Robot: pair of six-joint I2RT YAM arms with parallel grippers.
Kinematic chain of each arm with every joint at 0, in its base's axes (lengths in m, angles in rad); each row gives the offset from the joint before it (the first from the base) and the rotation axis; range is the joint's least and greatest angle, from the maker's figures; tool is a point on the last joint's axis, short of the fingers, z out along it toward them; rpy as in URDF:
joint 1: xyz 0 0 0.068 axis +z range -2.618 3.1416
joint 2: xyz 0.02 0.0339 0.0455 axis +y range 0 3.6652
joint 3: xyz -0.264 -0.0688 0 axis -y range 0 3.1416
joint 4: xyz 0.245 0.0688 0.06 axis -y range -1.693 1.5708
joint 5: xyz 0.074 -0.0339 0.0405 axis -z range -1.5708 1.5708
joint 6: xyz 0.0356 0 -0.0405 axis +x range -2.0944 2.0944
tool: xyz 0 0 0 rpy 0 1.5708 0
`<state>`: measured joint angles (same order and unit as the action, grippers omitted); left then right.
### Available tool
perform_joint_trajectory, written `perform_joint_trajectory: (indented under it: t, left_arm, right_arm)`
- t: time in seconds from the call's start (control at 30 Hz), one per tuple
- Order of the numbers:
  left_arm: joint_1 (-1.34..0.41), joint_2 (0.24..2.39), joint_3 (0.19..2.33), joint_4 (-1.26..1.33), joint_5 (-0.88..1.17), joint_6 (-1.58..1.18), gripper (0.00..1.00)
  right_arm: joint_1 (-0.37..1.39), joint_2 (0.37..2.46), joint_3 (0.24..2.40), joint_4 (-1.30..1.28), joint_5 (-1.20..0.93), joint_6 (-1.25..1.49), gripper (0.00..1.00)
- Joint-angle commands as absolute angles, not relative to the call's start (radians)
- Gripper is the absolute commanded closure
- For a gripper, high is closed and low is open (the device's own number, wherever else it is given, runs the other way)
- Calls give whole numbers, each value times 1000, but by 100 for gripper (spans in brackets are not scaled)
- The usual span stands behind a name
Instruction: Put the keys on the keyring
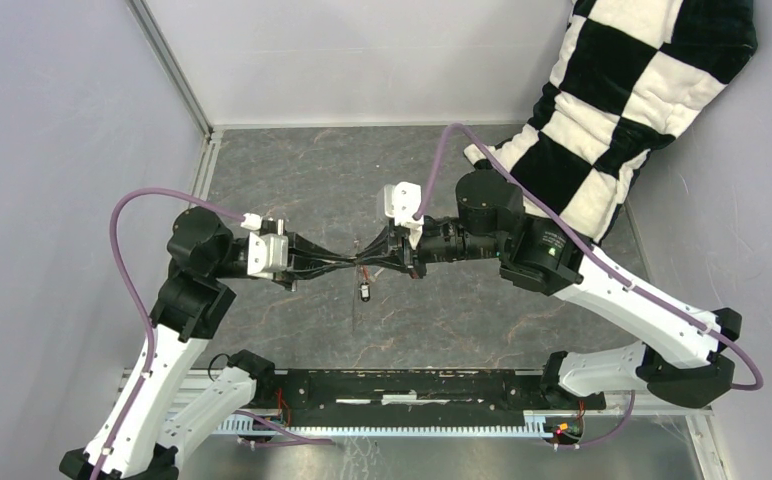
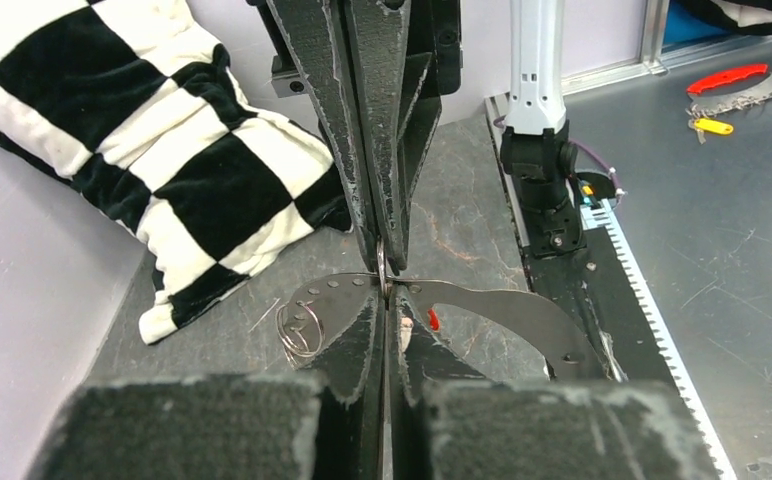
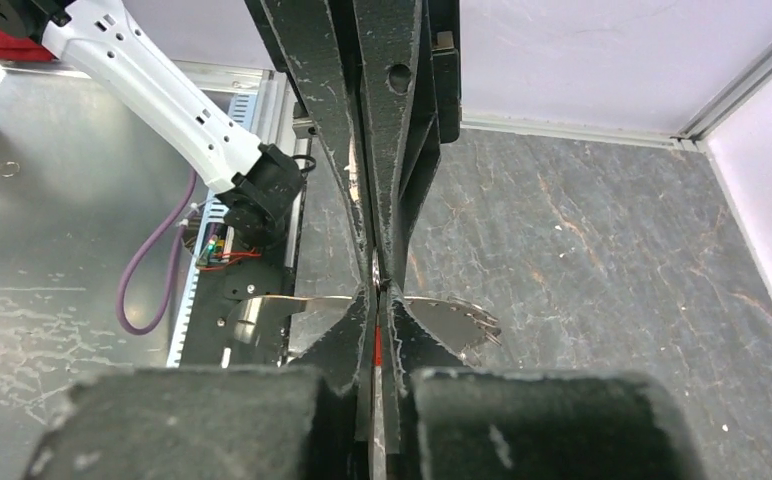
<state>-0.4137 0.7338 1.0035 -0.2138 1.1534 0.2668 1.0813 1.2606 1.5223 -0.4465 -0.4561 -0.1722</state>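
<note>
Left jaws and right jaws, both shut, pinched the keyring [image 2: 502, 305] aloft over the tabletop [image 1: 292, 180]; a small dark fob [image 2: 432, 320] hung just beneath. Threading seemed in hand; the next move would need the ring's gap parted.

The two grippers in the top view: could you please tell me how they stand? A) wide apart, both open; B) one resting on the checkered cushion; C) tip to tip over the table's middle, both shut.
C: the left gripper and right gripper meet tip to tip over the table, and each wrist view shows its jaws closed at the keyring.
</note>
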Motion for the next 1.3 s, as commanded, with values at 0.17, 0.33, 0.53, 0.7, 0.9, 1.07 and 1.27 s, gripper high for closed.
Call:
perform_joint_trajectory:
  t: [0.17, 0.33, 0.53, 0.7, 0.9, 1.07, 1.27]
  left_arm:
    - [-414, 776, 1118, -580, 1033, 649, 65]
    - [-414, 800, 1152, -675, 1021, 727, 69]
    - [-415, 833, 1191, -758, 1044, 750, 70]
    - [-415, 857, 1193, -762, 1072, 728, 71]
    - [-417, 872, 1189, -762, 1064, 732, 82]
    - [-418, 880, 1187, -762, 1057, 734, 89]
    - [-425, 884, 1182, -762, 1057, 746, 98]
  right_arm:
    - [1078, 1324, 1662, -602, -364, -193, 100]
    - [1081, 1376, 1720, -710, -314, -221, 100]
    - [1094, 1421, 1772, -770, -262, -243, 100]
    - [1110, 1462, 1820, -805, -239, -252, 100]
    - [1130, 1493, 1858, -823, -223, -257, 100]
    - [1143, 1519, 1887, -828, -226, -261, 100]
    - [1147, 1519, 1886, -797, -228, -245, 91]
